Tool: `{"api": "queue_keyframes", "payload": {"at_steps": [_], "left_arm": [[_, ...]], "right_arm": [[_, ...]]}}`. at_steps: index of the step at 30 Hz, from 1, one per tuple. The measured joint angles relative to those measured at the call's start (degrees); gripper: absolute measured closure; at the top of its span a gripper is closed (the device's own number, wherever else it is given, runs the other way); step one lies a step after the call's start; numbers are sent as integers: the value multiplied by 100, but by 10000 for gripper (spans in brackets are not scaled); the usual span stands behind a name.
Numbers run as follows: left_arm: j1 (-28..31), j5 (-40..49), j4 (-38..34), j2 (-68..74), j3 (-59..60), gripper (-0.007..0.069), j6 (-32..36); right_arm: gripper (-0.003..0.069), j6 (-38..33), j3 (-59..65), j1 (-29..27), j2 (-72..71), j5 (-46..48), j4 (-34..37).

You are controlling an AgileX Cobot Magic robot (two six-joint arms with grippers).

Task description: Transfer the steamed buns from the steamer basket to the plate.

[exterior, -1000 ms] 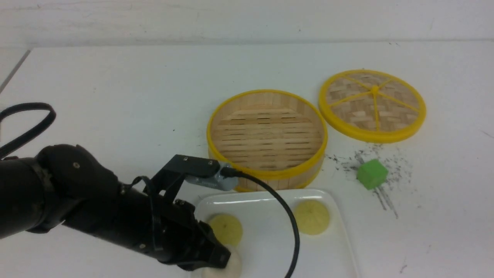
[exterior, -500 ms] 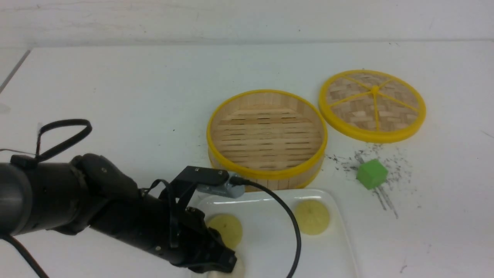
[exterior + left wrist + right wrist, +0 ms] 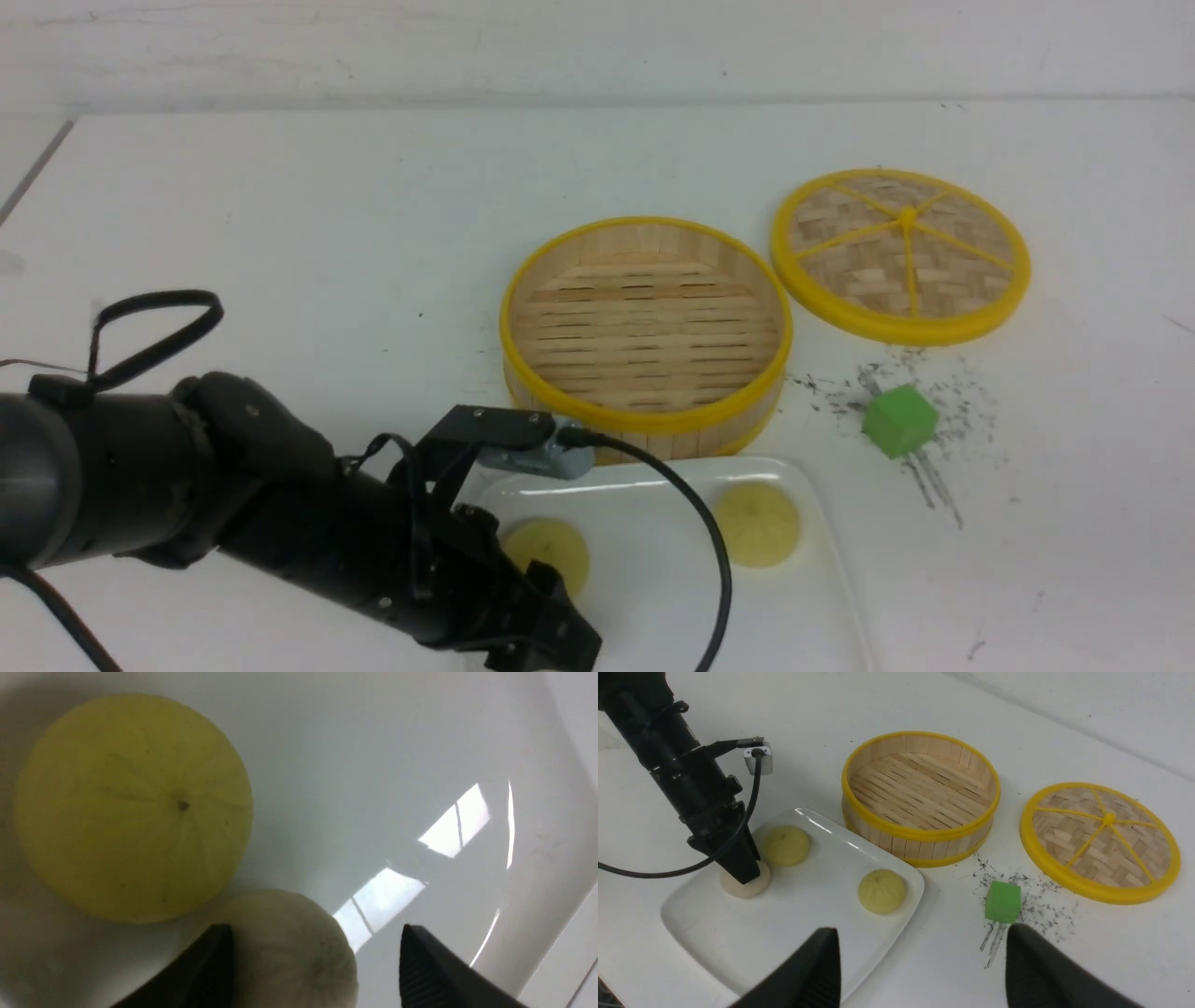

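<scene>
The steamer basket (image 3: 646, 327) (image 3: 920, 794) stands empty beyond the white plate (image 3: 644, 579) (image 3: 798, 914). Two pale yellow steamed buns (image 3: 551, 553) (image 3: 756, 525) rest on the plate. An off-white bun (image 3: 747, 885) (image 3: 289, 952) sits on the plate beside the left yellow one (image 3: 133, 807). My left gripper (image 3: 551, 649) (image 3: 315, 927) is open and straddles the off-white bun, with a gap on one side. The arm hides that bun in the front view. My right gripper (image 3: 922, 928) hangs open and empty above the table, off the plate's right edge.
The flat woven lid (image 3: 901, 254) lies to the right of the basket. A green cube (image 3: 899, 421) sits among black scuff marks (image 3: 934, 467) right of the plate. The left arm's black cable (image 3: 709, 560) loops over the plate.
My left gripper sank to the plate with the off-white bun, then its jaws spread and let the bun go. The right gripper has not moved.
</scene>
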Motion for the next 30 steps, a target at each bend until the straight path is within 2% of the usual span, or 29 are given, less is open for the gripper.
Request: {"api": "queue_keyframes", "payload": {"at_steps": [5, 14, 19, 23, 27, 30], "left_arm": [[0, 242, -5, -244, -234, 121, 0], [0, 487, 247, -1489, -1585, 121, -20], [0, 133, 1101, -2189, -2056, 121, -305], [0, -175, 2301, -2889, -2095, 121, -784], [0, -356, 3429, -3602, -2095, 121, -1570], [0, -417, 3905, -3948, -2100, 121, -1931]], "right_arm": [[186, -68, 0, 0, 0, 0, 0], [186, -87, 0, 0, 0, 0, 109], [186, -87, 0, 0, 0, 0, 170], [186, -91, 0, 0, 0, 0, 170], [186, -135, 0, 0, 0, -29, 170], [186, -215, 0, 0, 0, -108, 170]]}}
